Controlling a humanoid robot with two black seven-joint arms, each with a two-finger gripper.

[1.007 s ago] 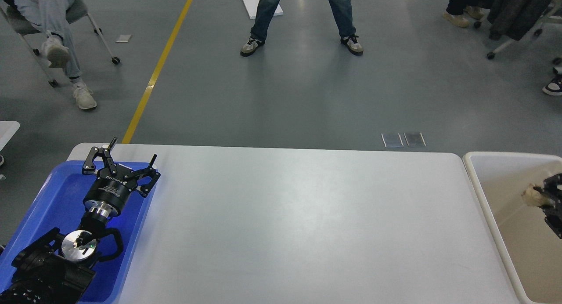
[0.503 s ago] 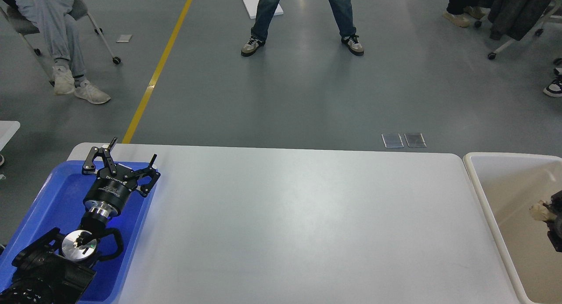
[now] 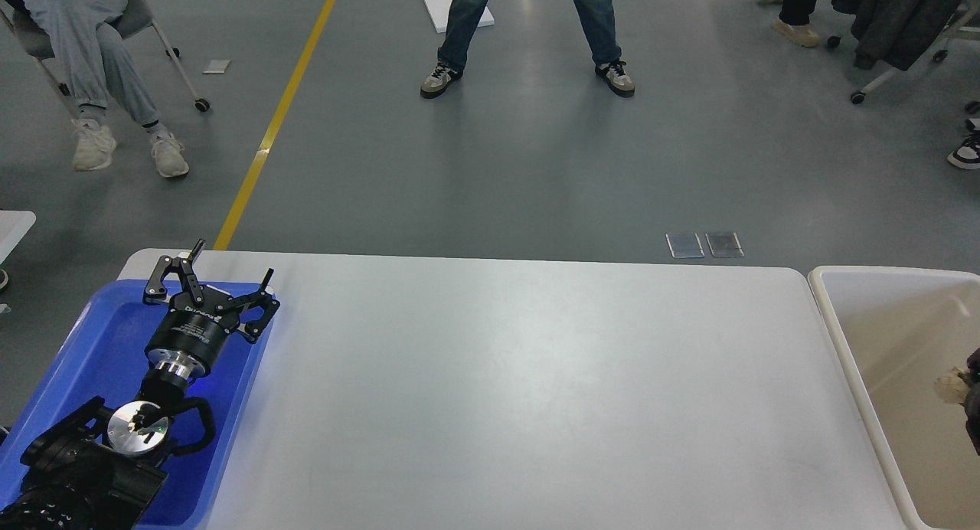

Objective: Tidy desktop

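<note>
The desktop (image 3: pixel 521 384) is a wide white-grey tabletop with nothing lying on its surface. My left gripper (image 3: pixel 234 259) is open and empty, hovering over the far end of the blue tray (image 3: pixel 92 346) at the table's left end. Only a dark sliver of my right gripper (image 3: pixel 972 381) shows at the right edge, over the cream-beige bin (image 3: pixel 842 338). It holds a small crumpled cream wad (image 3: pixel 951 384) above the bin's inside.
The bin stands against the table's right end and the tray lies on its left end. Beyond the far edge, a person's legs (image 3: pixel 528 32) stand on the grey floor. Another person sits on a chair (image 3: pixel 92 63) at far left.
My right gripper has moved right and down over the bin with the wad, now almost out of view. The left arm has not moved. The seated person shifted their legs.
</note>
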